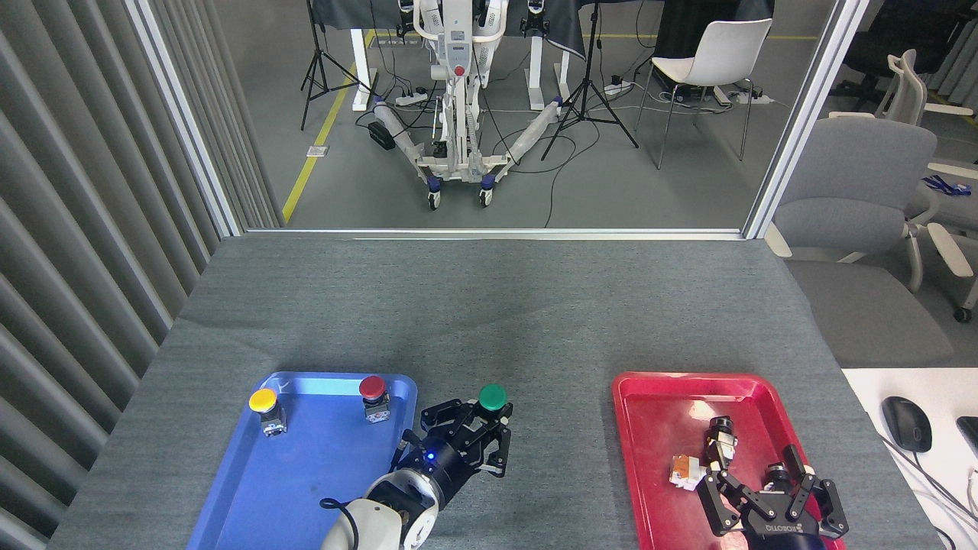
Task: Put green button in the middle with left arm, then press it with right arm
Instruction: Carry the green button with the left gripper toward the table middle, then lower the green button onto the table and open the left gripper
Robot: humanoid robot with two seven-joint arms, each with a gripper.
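Note:
The green button (493, 396) has a round green cap and sits in the fingers of my left gripper (475, 426), which is shut on it. That black gripper with a blue light is over the bare grey cloth of the middle (558, 443), just right of the blue tray (306, 466); whether the button touches the cloth I cannot tell. My right gripper (772, 493) stands open with spread fingers over the near end of the red tray (657, 428), holding nothing.
A yellow button (263, 402) and a red button (373, 390) stand at the far end of the blue tray. Small parts (718, 447) lie in the red tray. A computer mouse (905, 422) rests on a white desk at the right.

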